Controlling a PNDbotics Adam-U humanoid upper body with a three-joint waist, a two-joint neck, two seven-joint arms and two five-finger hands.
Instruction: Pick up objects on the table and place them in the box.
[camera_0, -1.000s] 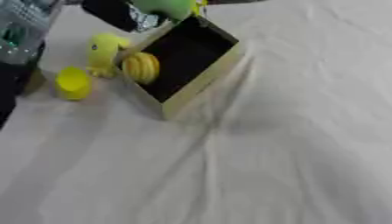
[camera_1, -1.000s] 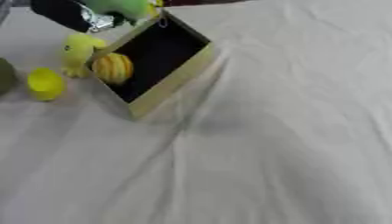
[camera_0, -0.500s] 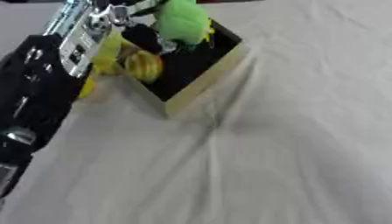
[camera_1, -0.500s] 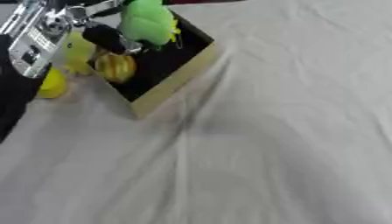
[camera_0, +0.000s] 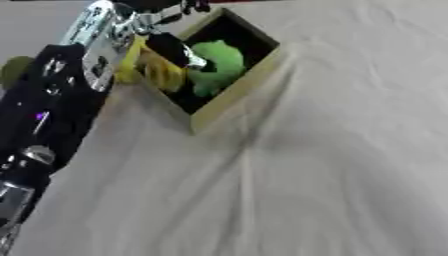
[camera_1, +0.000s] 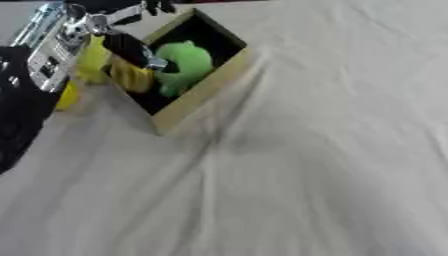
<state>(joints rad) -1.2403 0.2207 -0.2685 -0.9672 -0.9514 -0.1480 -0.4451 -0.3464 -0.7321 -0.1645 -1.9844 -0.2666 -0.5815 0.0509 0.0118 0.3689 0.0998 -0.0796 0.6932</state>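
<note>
The robot's left hand (camera_0: 175, 47) reaches from the upper left into the open tan cardboard box with a dark inside (camera_0: 229, 97), its black fingers against the bright green soft toy (camera_0: 217, 65) — whether they pinch it or lie spread I cannot tell. The toy sits inside the box beside a yellow ribbed round object (camera_0: 164, 75). Another yellow object (camera_1: 90, 57) lies just outside the box's left wall on the white cloth-covered tabletop (camera_0: 332, 165) — its shape is mostly hidden by the arm.
</note>
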